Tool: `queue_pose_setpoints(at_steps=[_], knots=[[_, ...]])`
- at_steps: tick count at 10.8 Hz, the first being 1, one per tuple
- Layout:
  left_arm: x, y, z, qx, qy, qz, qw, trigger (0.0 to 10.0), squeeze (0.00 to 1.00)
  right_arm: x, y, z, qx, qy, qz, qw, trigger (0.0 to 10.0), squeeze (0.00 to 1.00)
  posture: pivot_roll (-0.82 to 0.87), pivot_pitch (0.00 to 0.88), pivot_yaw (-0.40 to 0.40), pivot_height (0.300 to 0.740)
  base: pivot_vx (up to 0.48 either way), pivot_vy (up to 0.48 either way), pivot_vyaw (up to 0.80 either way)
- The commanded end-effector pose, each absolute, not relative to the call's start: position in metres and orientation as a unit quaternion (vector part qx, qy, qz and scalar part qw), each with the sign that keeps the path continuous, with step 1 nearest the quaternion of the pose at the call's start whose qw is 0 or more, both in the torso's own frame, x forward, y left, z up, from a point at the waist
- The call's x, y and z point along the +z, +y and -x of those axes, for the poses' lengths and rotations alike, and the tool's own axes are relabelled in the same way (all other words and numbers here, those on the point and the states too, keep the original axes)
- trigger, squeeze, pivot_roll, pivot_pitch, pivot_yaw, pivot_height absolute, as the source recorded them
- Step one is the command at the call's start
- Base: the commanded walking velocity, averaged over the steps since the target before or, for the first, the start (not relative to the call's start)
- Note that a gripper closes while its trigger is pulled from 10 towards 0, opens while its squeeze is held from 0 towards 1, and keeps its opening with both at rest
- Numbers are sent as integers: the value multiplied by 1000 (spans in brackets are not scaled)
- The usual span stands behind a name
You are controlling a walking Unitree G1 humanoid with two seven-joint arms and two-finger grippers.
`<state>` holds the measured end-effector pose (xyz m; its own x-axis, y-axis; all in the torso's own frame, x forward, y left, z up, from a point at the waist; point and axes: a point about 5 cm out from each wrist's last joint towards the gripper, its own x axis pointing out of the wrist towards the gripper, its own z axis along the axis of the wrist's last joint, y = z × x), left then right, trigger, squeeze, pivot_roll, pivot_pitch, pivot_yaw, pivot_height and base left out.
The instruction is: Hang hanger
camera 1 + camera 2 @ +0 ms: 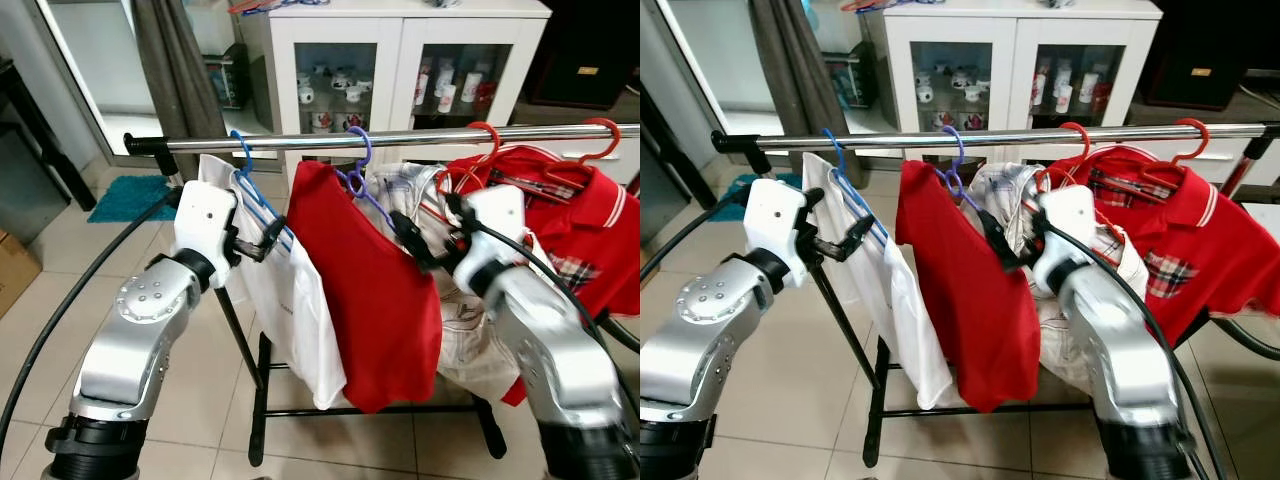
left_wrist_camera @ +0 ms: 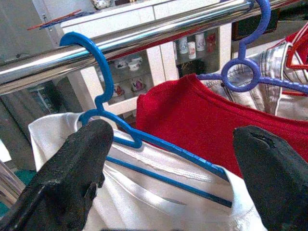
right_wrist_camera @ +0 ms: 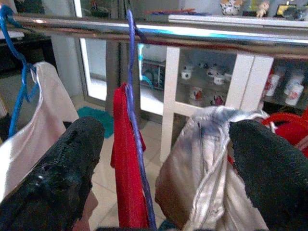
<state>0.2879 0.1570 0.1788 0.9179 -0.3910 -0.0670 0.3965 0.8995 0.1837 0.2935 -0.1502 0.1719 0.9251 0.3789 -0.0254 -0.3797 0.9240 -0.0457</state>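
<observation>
While the blue hanger (image 1: pixel 252 190) with its white garment (image 1: pixel 290 300) is already being carried by the steel rail (image 1: pixel 400 137), hook over the bar near the rail's left end, the hanging step is being judged as all but finished, with release and withdrawal seemingly what is left. The left gripper (image 1: pixel 262 238) is being held wide open just beside the blue hanger's shoulder, one finger (image 2: pixel 77 168) close to the neck, nothing being grasped. The right gripper (image 1: pixel 415 240) is likewise being held open and empty, beside the purple hanger (image 1: pixel 358 175) on which a red shirt (image 1: pixel 370 300) is being borne. The next move is being judged to call for a clear backing-away of the fingers without the hanger wire or cloth being snagged. Further right on the rail, a pale crumpled garment (image 1: pixel 410 190) and a red polo (image 1: pixel 580 220) on red hangers (image 1: pixel 595 140) are being held. Behind, a white glass-fronted cabinet (image 1: pixel 400 50) is being used for mugs and small cups (image 1: pixel 445 92), ranged on its shelves; exact count cannot be told.
</observation>
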Motion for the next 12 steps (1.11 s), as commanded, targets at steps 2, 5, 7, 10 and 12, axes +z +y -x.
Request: queue_pose_setpoints(at_steps=[2, 5, 7, 10, 12], knots=[[178, 154, -285, -239, 17, -95, 966, 10000, 0, 175, -146, -301, 185, 6, -3, 983, 10000, 1000, -63, 0, 52, 740, 0, 0, 0], [174, 156, -269, -349, 34, -101, 931, 10000, 0, 175, -143, -329, 208, 32, 27, 977, 10000, 1000, -43, 0, 35, 740, 0, 0, 0], [170, 163, -253, -405, 64, -105, 906, 10000, 0, 174, -135, -343, 242, 65, 45, 967, 10000, 1000, -39, 0, 34, 740, 0, 0, 0], [161, 181, -247, -433, 114, -134, 884, 10000, 0, 175, -117, -368, 261, 72, 36, 962, 10000, 1000, -34, 0, 25, 740, 0, 0, 0], [145, 196, -241, -424, 136, -148, 883, 10000, 0, 172, -110, -381, 265, 94, 50, 958, 10000, 949, -27, 0, 13, 740, 0, 0, 0]])
